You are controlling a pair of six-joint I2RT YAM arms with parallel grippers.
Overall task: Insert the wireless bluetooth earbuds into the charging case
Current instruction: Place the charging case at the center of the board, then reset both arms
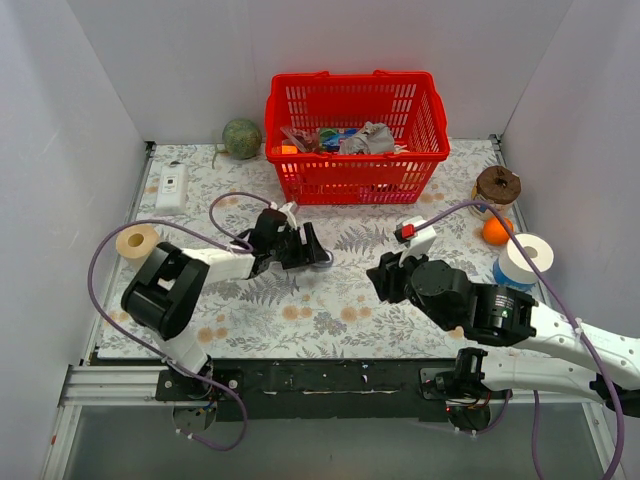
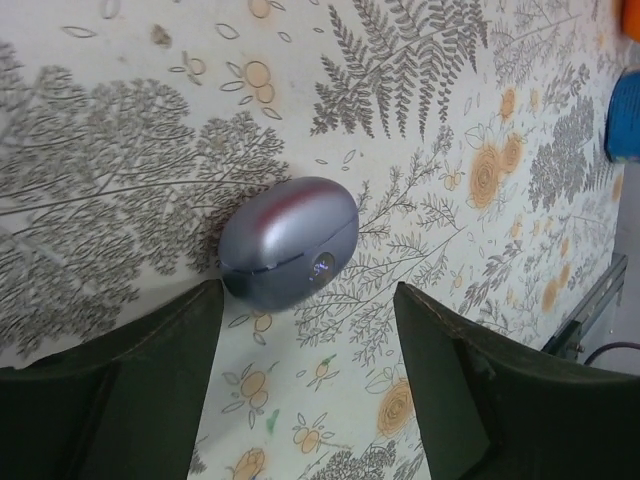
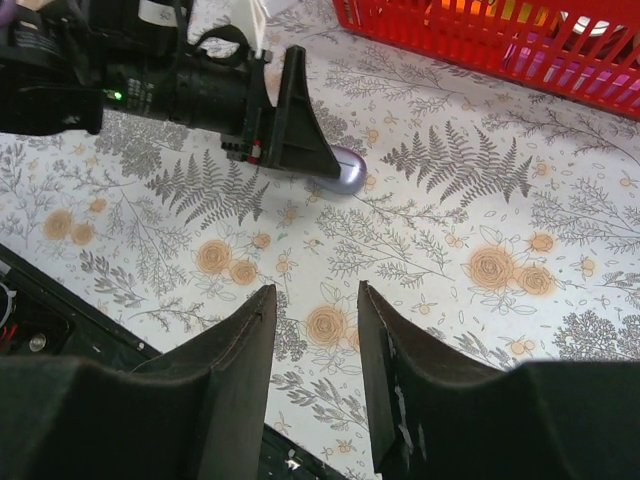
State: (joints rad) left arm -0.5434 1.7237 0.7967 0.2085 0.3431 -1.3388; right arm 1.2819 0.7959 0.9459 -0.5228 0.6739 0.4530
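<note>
The charging case (image 2: pixel 290 243) is a lavender oval with a pale shiny top. It lies closed on the floral table cloth, and a small light shows on its front. It also shows in the top view (image 1: pixel 323 264) and in the right wrist view (image 3: pixel 343 170). My left gripper (image 2: pixel 308 290) is open, its jaws wide apart just short of the case, with one finger close to the case's side. In the top view, the left gripper (image 1: pixel 314 250) is at the case. My right gripper (image 3: pixel 317 290) is open and empty, right of the case above the cloth (image 1: pixel 386 276). No earbuds are in view.
A red basket (image 1: pixel 350 187) with several items stands at the back. A green ball (image 1: pixel 241 138), a white box (image 1: pixel 172 187) and a tape roll (image 1: pixel 137 242) are on the left. A brown-lidded jar (image 1: pixel 497 186), an orange ball (image 1: pixel 495 231) and a white roll (image 1: pixel 522 260) are on the right.
</note>
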